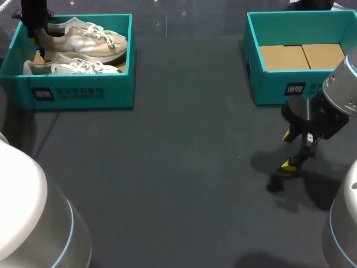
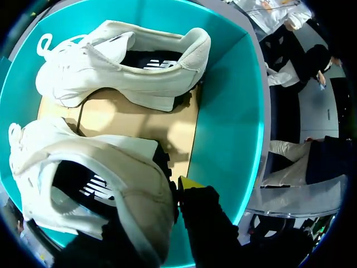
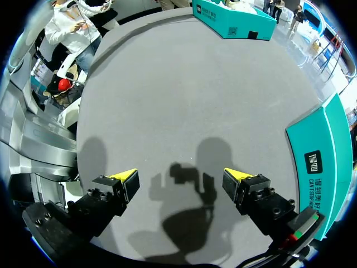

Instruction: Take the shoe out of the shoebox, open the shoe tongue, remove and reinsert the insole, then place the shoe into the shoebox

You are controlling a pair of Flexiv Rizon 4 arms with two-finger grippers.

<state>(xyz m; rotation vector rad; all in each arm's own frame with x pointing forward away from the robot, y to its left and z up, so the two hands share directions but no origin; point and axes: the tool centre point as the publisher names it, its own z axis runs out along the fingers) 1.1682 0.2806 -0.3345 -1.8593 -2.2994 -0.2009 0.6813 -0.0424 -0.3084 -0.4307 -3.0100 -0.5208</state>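
A: Head view, quick. Where are your shoes?
B: Both are in the left shoebox (image 1: 78, 92), at the far left of the table (image 1: 167, 167). The rear shoe (image 1: 83, 39) lies along the back wall and the front shoe (image 1: 72, 67) just in front of it, toes pointing right.

A: And your left gripper?
B: Your left gripper (image 1: 34, 22) is down in the box at the rear shoe's heel end. You can't tell from here whether it grips.

A: Right side?
B: The right shoebox (image 1: 279, 86) is at the far right, showing its cardboard floor (image 1: 301, 56). Your right gripper (image 1: 288, 151) hangs over the bare table in front of it, spread wide and holding nothing.

A: Left wrist view?
B: The rear shoe (image 2: 83, 167) is right at your left gripper (image 2: 167, 206), heel and collar against it. The front shoe (image 2: 122, 61) lies ahead, on the cardboard (image 2: 139, 117), inside the left shoebox (image 2: 234, 100). The grip is hidden by the heel, so you can't tell.

A: Right wrist view?
B: Your right gripper (image 3: 181, 181) is wide apart over the grey table (image 3: 184, 84), nothing between the tips, with its shadow below. The right shoebox (image 3: 329, 145) is just beside it, and the left shoebox (image 3: 234, 19) is well across the table.
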